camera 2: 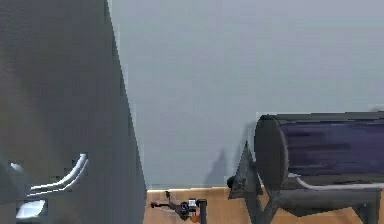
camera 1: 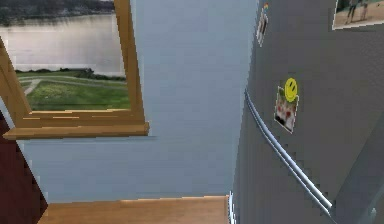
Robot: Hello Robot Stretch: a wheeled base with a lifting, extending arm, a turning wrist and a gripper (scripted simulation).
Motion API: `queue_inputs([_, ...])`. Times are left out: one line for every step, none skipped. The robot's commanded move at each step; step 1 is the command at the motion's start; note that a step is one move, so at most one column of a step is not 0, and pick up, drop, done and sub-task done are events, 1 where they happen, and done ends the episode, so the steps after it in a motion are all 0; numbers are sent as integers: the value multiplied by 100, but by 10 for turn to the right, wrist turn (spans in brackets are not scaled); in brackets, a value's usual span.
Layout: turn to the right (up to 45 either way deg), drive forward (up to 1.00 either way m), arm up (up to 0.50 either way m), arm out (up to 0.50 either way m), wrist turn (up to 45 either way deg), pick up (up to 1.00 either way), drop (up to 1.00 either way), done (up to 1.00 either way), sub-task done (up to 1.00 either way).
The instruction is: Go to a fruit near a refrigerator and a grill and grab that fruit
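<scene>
One gripper [camera 2: 163, 206] sits low at the bottom edge of the arm side view. Only bare wooden floor [camera 2: 215, 200] lies behind its far end, so it holds nothing; how its fingers stand we cannot tell. Just to its left rises the grey side of the refrigerator [camera 2: 60, 110], with a curved handle [camera 2: 60, 182]. To its right, near but apart, stands the grill [camera 2: 320, 150], a dark barrel on a stand. Beyond the gripper is a plain blue-grey wall [camera 2: 200, 80]. Farther off, in the forward view, a wood-framed window [camera 1: 70, 60] looks out on grass and water, and magnets [camera 1: 287, 103] dot the refrigerator's face.

With both landmarks flanking the gripper, we judge that we are in the right corner and that the step in hand is finding the fruit. Where the fruit lies we cannot tell; by the task it should be close to these two.

To do this well, we turn the base in small steps and let each view settle before we judge it. We search the floor strip between refrigerator and grill, then the grill's top and the space under its stand. The corner is tight, so we hold the arm drawn in while turning, lest it strike the refrigerator's side or the grill's legs. Once the fruit is placed, we square the base so that it lies straight out from the gripper, and only then lift and extend
</scene>
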Motion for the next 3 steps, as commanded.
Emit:
queue_inputs([0, 0, 0, 0, 450, 0, 0, 0, 0])
queue_inputs([0, 0, 0, 0, 150, 0, 0, 0, 0])
queue_inputs([0, 0, -30, 0, 0, 0, 0, 0, 0])
